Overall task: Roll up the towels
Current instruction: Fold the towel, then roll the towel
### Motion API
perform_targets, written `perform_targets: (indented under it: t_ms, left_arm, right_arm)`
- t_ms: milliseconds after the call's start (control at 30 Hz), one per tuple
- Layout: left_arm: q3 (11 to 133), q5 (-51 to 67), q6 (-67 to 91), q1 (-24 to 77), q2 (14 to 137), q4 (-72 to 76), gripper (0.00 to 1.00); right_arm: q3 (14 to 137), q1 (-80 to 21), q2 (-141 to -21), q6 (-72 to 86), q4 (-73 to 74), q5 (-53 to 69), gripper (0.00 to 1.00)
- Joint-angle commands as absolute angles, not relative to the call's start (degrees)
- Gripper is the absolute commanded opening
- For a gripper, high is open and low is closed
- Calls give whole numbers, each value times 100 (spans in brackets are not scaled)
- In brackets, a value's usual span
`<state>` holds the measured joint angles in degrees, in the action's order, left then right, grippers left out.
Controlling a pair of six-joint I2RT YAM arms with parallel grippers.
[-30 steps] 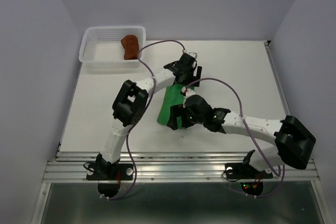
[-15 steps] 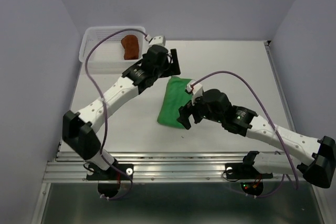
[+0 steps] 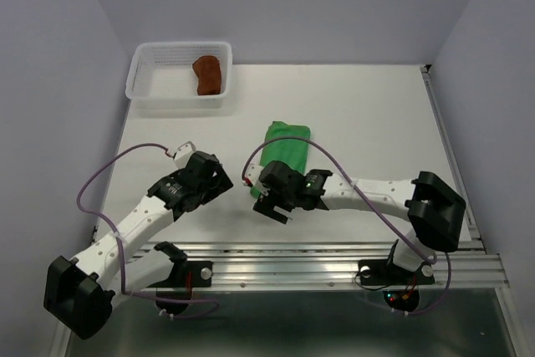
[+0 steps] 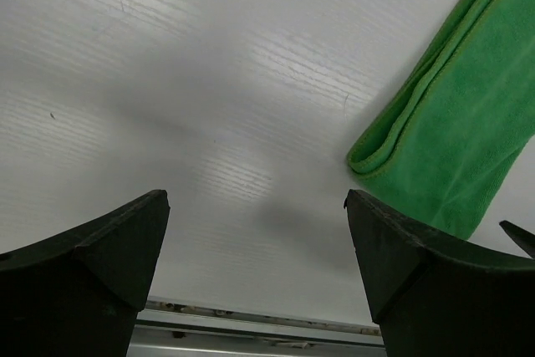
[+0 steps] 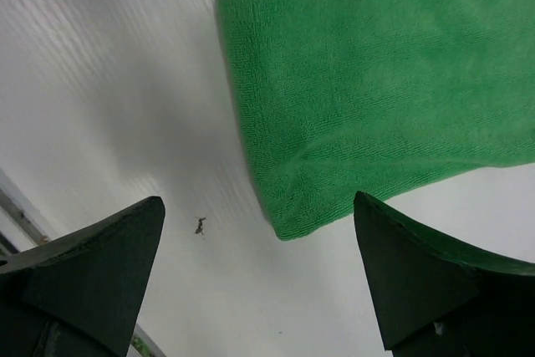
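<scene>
The left arm has swung back toward the near edge since the earlier frame, and the left tool (image 3: 216, 180) has left the basket (image 3: 179, 44). White surface (image 3: 376, 123) carries the green towel (image 3: 285, 145), folded flat at centre. Rust-brown towel (image 3: 207, 75) sits bunched in the basket, far left. Right tool (image 3: 269, 205) hangs over the green towel's near end, left tool nearby. Both are spread wide, holding nothing.

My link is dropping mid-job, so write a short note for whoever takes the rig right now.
Left gripper: open, empty, low beside the green towel, on its left.
Right gripper: open, empty, over that towel's near end.
Brown towel: bundled in the basket, looks rolled.
Done: the brown one, apparently.
Left: the green towel lies folded flat, not yet rolled.
</scene>
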<state>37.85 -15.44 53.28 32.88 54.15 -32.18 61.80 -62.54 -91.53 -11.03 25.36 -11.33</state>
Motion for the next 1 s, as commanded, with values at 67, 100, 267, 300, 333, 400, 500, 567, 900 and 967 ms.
perform_targets:
  t_ms: [67,100,267,300,333,400,500,567,900,967]
  left_arm:
    - [3648,-1644,5521,3208,4887,-3174,99]
    - [3656,-1626,5476,3208,4869,-3147,99]
    - [3683,-1705,5326,3173,4966,-3173,99]
    - [3709,-1696,5309,3147,5027,-3208,99]
    - [3709,-1688,5282,3146,5053,-3208,99]
    - [3692,-1687,5282,3138,5097,-3182,99]
    - [3639,-1635,5291,3094,5115,-3103,99]
    - [3604,-1591,5291,3076,5089,-3050,99]
    - [3472,-1362,5282,3006,5062,-2874,99]
    - [3454,-1336,5291,2997,5054,-2874,99]
  right_arm:
    - [6398,-6311,-9649,-1362,2435,-1925,95]
    - [6398,-6311,-9720,-1354,2426,-1907,89]
    - [6355,-6311,-9993,-1310,2295,-2004,65]
    - [6346,-6311,-10011,-1266,2259,-1995,57]
    - [6337,-6311,-10002,-1257,2241,-1969,55]
    - [6311,-6311,-9984,-1239,2128,-1908,55]
    - [6275,-6311,-9967,-1266,2074,-1820,52]
    - [6206,-6311,-10002,-1309,1996,-1802,47]
    - [6196,-6311,-10151,-1415,1732,-1591,40]
    - [6179,-6311,-10195,-1397,1731,-1591,40]
